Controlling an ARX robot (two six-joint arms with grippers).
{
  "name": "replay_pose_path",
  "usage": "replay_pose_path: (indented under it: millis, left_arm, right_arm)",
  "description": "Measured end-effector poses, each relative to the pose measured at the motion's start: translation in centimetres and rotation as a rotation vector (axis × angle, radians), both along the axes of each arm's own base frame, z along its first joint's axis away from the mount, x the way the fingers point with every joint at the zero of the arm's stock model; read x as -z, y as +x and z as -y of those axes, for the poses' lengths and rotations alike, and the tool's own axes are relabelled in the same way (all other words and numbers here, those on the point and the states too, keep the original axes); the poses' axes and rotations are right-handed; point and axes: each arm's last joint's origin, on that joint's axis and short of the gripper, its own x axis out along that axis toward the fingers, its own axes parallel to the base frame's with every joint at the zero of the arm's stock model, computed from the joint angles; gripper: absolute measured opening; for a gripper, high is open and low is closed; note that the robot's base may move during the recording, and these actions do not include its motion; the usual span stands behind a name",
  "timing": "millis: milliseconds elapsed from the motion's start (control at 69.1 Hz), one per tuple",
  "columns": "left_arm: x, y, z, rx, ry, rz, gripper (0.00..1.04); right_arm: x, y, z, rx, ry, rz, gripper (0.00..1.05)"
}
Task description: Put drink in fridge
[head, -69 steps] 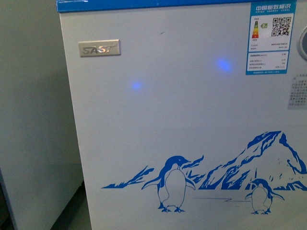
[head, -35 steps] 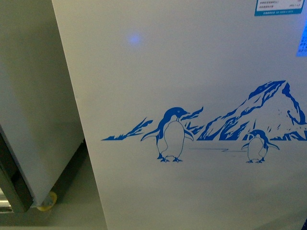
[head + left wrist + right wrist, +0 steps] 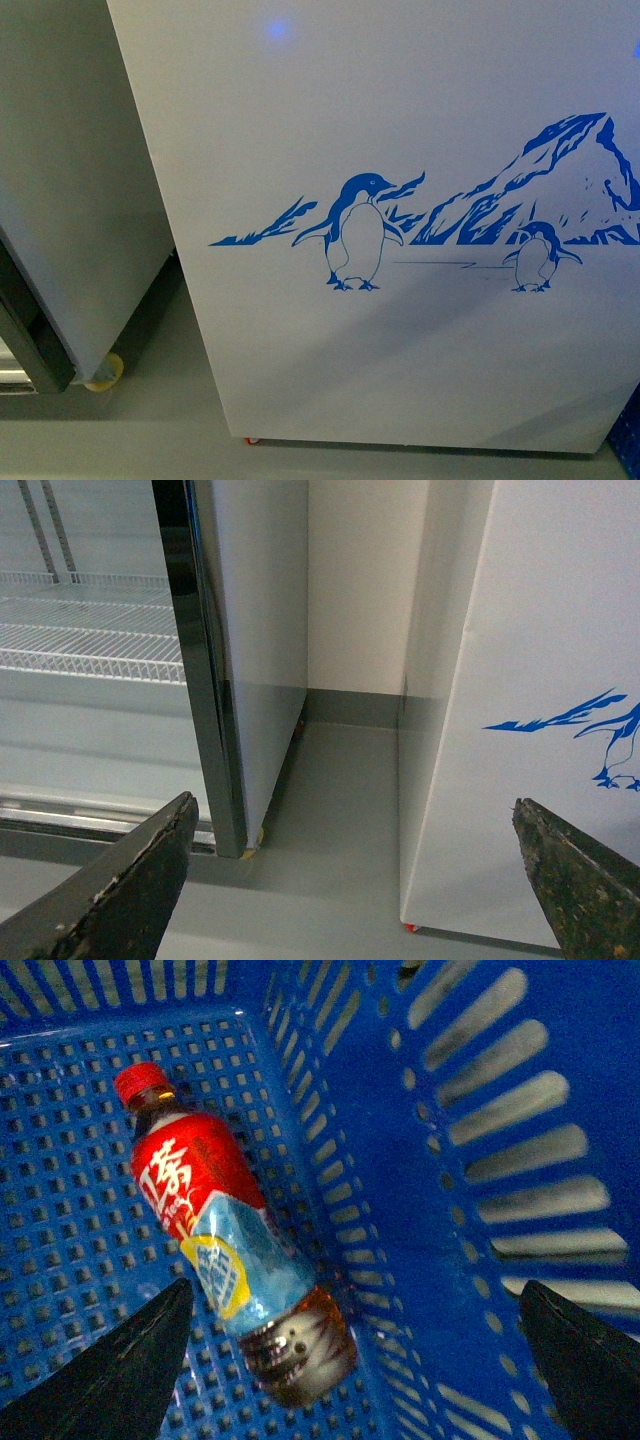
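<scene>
The fridge [image 3: 400,150] fills the front view as a white panel with blue penguins and mountains; its top is out of frame. The left wrist view shows its lower corner [image 3: 520,680] with a red castor. The drink [image 3: 225,1240], a bottle with red cap and red-and-blue label, lies on its side inside a blue perforated basket [image 3: 420,1160]. Above the basket my right gripper [image 3: 365,1360] hangs open, the bottle's base between and below its fingers, untouched. My left gripper [image 3: 360,880] is open over the grey floor, holding nothing.
A taller grey cabinet [image 3: 70,200] stands to the left of the fridge; the left wrist view shows its dark door frame [image 3: 205,680] and wire shelves [image 3: 90,630]. A narrow strip of grey floor [image 3: 340,780] separates the two, ending at a wall.
The front view has dropped down the fridge's face: rim, SAST badge and energy label have left the frame, and the penguin graphic, fridge's bottom edge and floor now show.
</scene>
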Motion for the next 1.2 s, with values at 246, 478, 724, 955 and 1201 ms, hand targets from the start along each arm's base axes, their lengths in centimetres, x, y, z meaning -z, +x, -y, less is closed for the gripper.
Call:
replay_pose_path:
  millis: [246, 478, 724, 955, 1201]
  left_arm:
    - [0.0, 0.0, 0.0, 0.0, 0.0, 0.0, 0.97]
    - [0.0, 0.0, 0.0, 0.0, 0.0, 0.0, 0.97]
    - [0.0, 0.0, 0.0, 0.0, 0.0, 0.0, 0.97]
    - [0.0, 0.0, 0.0, 0.0, 0.0, 0.0, 0.97]
    - [0.0, 0.0, 0.0, 0.0, 0.0, 0.0, 0.97]
  right_arm:
    - [5.9, 3.8, 0.4, -0.007, 0.016, -0.057, 0.98]
    - [9.2, 5.4, 0.6, -0.007, 0.042, -0.08, 0.98]
    - [12.3, 4.6, 0.3, 0.02, 0.067, -0.153, 0.98]
    - [12.8, 3.9, 0.8, 0.051, 0.091, -0.169, 0.98]
    - [12.1, 3.2, 0.2, 0.044, 0.091, -0.144, 0.66]
